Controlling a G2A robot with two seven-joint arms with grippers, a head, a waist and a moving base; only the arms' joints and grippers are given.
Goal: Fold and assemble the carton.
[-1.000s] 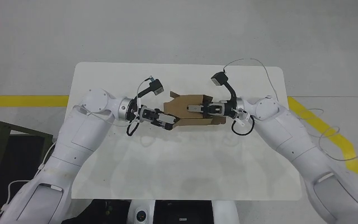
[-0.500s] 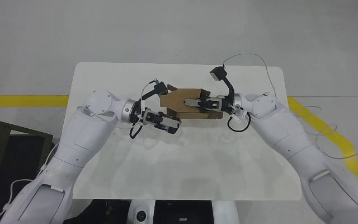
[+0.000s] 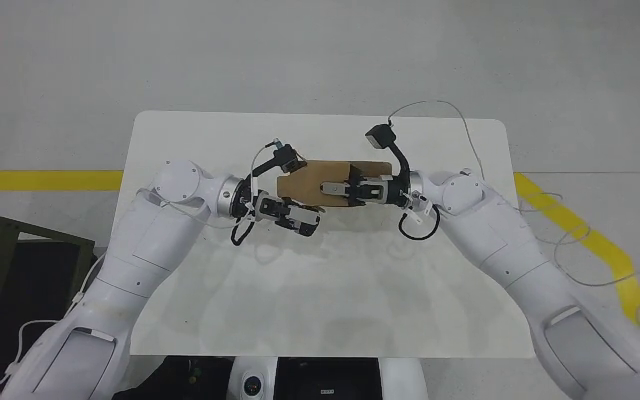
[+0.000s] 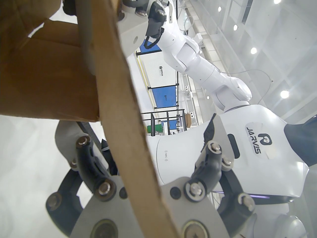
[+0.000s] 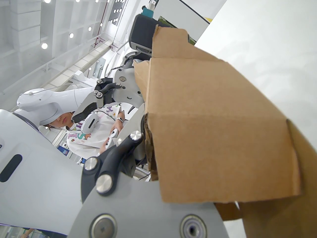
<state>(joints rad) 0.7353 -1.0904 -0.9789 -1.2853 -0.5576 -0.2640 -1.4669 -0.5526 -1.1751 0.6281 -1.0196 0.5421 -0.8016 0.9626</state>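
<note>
Carton (image 3: 302, 184) sits at the far middle of the table (image 3: 180, 290), between both grippers. The left wrist view shows the left gripper (image 4: 146, 144) spread wide, with a flap edge passing between its fingers (image 4: 85, 153). The right gripper (image 3: 335, 188) is shut, pinching the cardboard.

We record both arms bent at the elbow and reaching inward from either side, their wrists close together over the middle of the table (image 3: 180, 290), nearer its far edge. The left gripper (image 3: 308, 221) sits at the near side of the carton (image 3: 300, 182), pointing towards the right edge. We find its fingers (image 4: 210, 144) spread wide, with a cardboard panel standing between them. The right gripper (image 3: 330, 188) lies over the carton's top, pointing towards the left edge.
</note>
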